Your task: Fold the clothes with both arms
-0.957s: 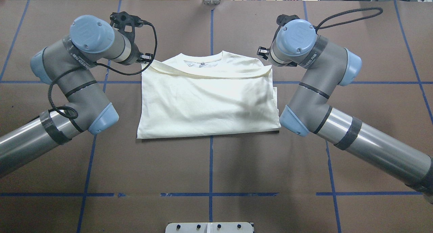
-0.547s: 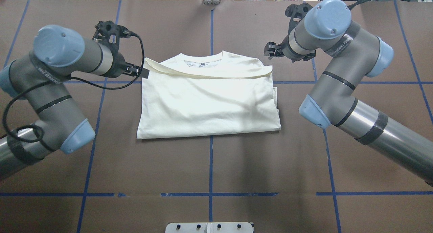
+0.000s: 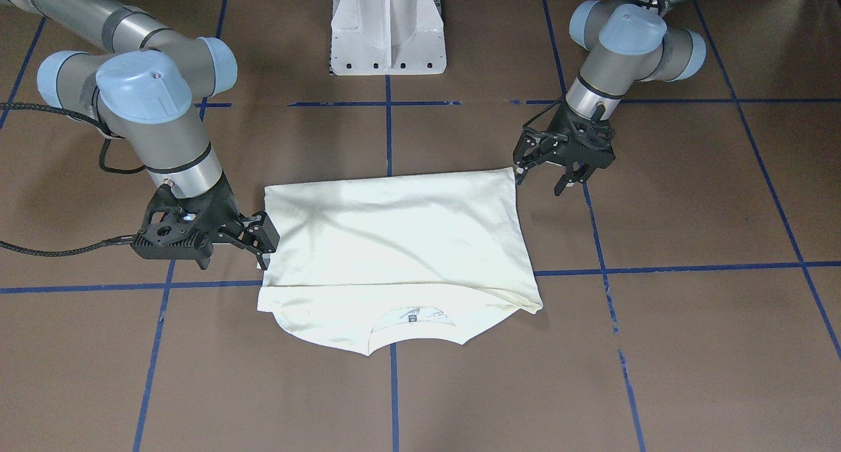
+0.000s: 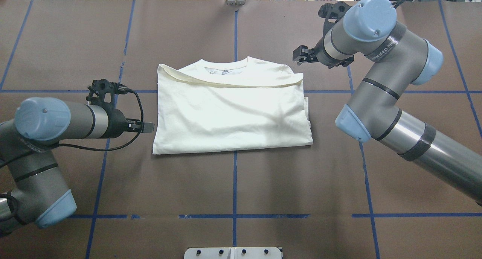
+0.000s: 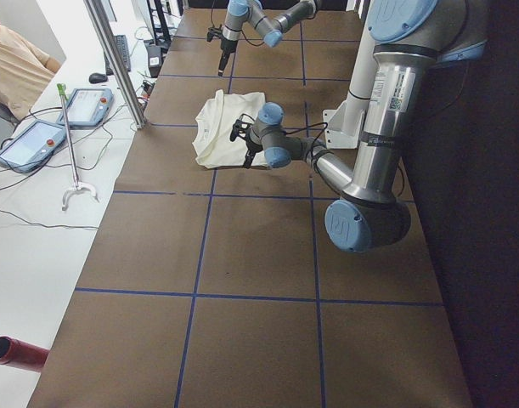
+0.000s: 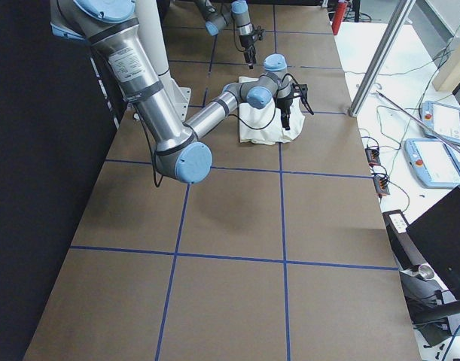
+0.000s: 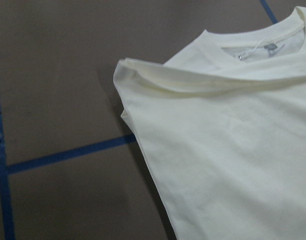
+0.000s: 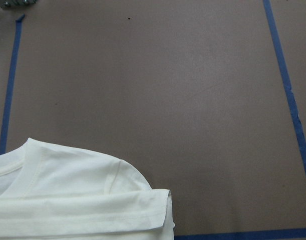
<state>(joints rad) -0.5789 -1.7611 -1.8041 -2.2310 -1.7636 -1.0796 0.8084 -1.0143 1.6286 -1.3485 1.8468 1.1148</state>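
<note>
The cream shirt (image 4: 233,108) lies folded in the middle of the brown surface (image 4: 301,183). Its plain side is up and its collar points away from the robot. The left gripper (image 3: 539,182) hangs beside the shirt's near left corner. Its jaws are spread wide and hold nothing. The right gripper (image 4: 296,56) hangs by the far right corner, by the shoulder. Its jaws are spread too and hold nothing. Blue tape lines (image 4: 369,215) cross the surface.
</note>
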